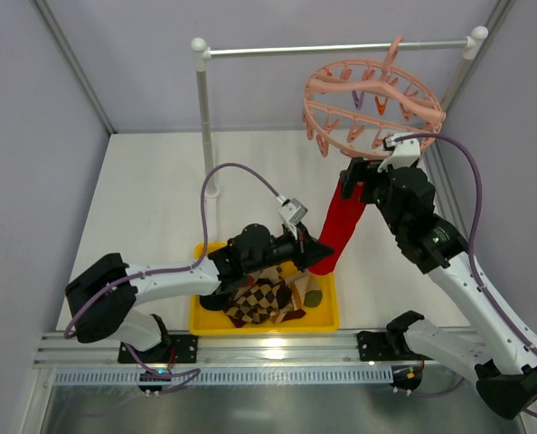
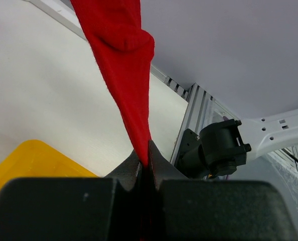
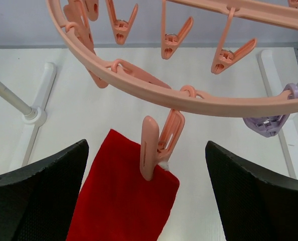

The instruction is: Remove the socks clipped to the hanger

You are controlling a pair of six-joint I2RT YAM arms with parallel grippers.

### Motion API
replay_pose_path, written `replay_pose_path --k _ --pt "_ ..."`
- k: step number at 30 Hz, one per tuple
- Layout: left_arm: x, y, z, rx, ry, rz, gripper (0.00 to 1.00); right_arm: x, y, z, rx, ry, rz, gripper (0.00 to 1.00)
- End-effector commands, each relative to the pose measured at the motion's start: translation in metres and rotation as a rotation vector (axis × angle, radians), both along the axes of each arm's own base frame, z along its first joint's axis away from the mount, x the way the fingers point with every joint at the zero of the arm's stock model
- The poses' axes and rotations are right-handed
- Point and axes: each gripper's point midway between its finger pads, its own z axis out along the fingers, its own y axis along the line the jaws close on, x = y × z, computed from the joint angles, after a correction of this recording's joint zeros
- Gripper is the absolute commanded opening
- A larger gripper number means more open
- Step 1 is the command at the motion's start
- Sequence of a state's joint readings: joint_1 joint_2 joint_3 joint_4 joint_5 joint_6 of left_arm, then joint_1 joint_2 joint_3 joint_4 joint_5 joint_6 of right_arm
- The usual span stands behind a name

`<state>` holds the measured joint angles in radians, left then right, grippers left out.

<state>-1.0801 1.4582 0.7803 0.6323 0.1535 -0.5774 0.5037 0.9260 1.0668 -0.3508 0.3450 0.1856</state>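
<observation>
The pink ring hanger (image 1: 370, 101) hangs by its hook from the white rail. A plain red sock (image 1: 343, 224) hangs from one pink clip (image 3: 156, 146), which grips its top edge (image 3: 134, 201). My left gripper (image 2: 145, 159) is shut on the sock's lower end (image 2: 129, 75), just above the yellow tray's right side. My right gripper (image 3: 146, 193) is open, its fingers (image 3: 43, 191) on either side of the clip, just below the ring (image 3: 189, 98). Other socks, an argyle one (image 1: 259, 298) among them, lie in the tray.
The yellow tray (image 1: 323, 318) sits at the near middle. The white rail stand's post (image 1: 204, 117) rises at the back left. A purple clip (image 3: 269, 123) hangs on the ring to the right. Grey walls enclose the table.
</observation>
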Motion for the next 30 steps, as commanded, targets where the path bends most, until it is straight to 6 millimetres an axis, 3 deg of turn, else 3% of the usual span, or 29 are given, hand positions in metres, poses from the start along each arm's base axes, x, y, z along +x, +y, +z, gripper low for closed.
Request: replay_pose_path --k 1,9,18,20,21,23,30 --pt "-0.008 0.003 0.023 -0.050 -0.020 -0.021 0.00 0.012 0.000 0.012 0.016 -0.048 0.001 0.97" --pt "-0.006 0.004 0.021 -0.040 -0.022 -0.010 0.00 0.026 -0.001 0.011 0.042 -0.064 0.012 0.90" --pt "-0.005 0.004 0.022 -0.030 -0.028 -0.005 0.00 0.025 -0.003 0.020 0.085 -0.129 0.006 0.57" --pt "-0.005 0.005 0.022 -0.028 -0.026 -0.005 0.00 0.026 -0.005 0.022 0.085 -0.137 -0.005 0.43" --pt "-0.005 0.005 0.020 -0.023 -0.025 -0.005 0.00 0.027 -0.006 0.021 0.083 -0.133 -0.011 0.22" --pt "-0.005 0.006 0.019 -0.018 -0.024 -0.002 0.00 0.029 -0.010 0.021 0.076 -0.129 -0.035 0.04" --pt "-0.003 0.023 0.005 0.043 -0.031 0.045 0.00 0.029 -0.012 0.025 0.075 -0.136 -0.050 0.04"
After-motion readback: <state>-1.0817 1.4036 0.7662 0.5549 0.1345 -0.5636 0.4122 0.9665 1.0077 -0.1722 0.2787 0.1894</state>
